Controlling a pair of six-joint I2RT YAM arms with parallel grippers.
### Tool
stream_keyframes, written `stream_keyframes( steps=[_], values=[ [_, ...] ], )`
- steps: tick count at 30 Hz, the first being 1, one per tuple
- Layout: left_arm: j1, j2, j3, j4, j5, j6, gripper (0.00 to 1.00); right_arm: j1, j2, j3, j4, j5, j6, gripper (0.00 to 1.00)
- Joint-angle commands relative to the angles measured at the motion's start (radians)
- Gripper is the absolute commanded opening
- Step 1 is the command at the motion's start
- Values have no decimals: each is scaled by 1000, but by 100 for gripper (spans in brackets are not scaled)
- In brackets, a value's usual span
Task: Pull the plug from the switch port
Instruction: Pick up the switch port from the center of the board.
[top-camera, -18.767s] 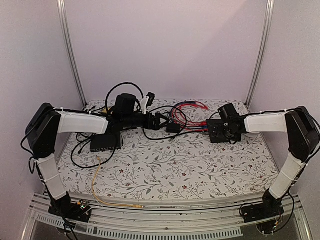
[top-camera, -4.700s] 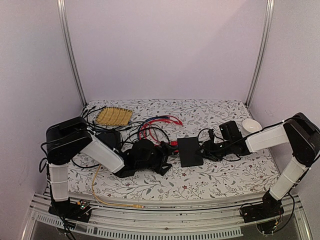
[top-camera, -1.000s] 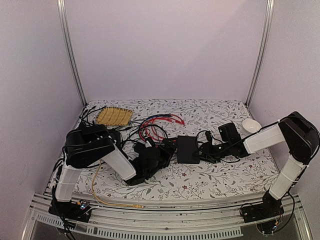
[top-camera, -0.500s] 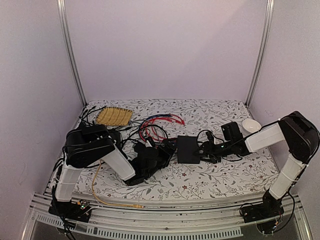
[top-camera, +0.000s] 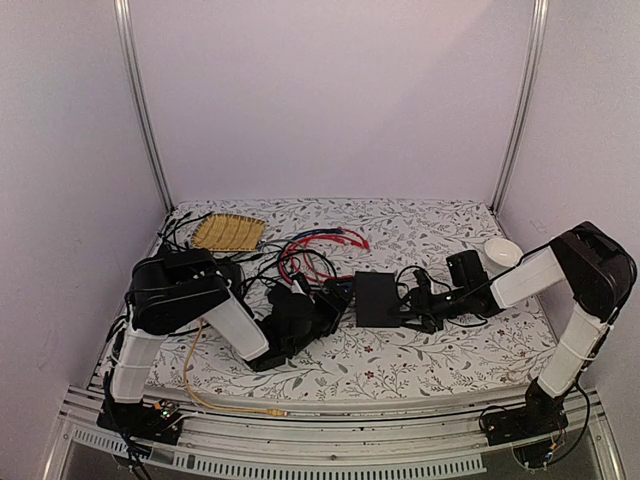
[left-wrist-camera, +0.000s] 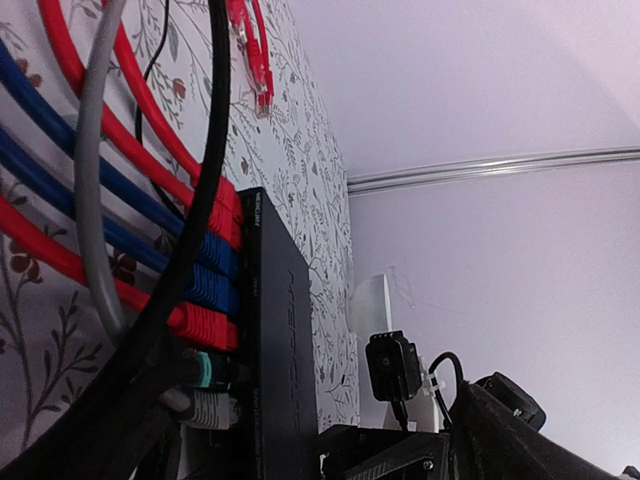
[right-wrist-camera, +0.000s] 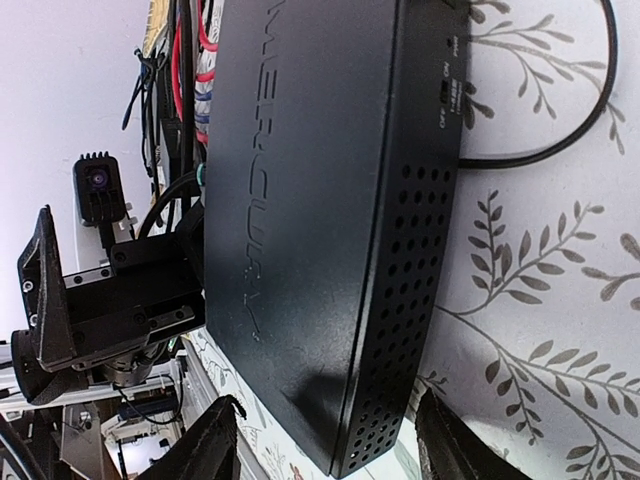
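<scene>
The ports are set in a row along one thin edge of the switch, a matte-black box laid flat on the flowered cloth between the two grippers. That edge is turned toward the left gripper. The plugs are seated side by side in the row: red, two blue, red, teal and grey. "MERCURY" is printed in large grey letters across the top of the switch, and again in small letters near the port edge. On the opposite edge "OFF" and "ON" are marked beside a small slider, and a black cord is led away just beside it. The left gripper is held near the plugs, its jaws wide and closed on nothing. The right gripper is placed at the end of the switch away from the ports. Its jaws are parted to either side of a corner, and no contact can be made out. A white dish is seen beyond the switch on the right, and a yellow mat well off to its left.
</scene>
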Motion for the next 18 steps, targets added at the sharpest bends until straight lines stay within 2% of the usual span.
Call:
stream_keyframes(
  steps=[1,11,18],
  values=[
    [20,8,-13,6,6,37,95,-14,29,-37,49,-33,30,59],
    [22,-1,2,8,24,30,94,-20,83,-86,212,-89,136,60],
    [22,-4,4,7,35,21,94,-20,106,-94,268,-102,181,61]
  ],
)
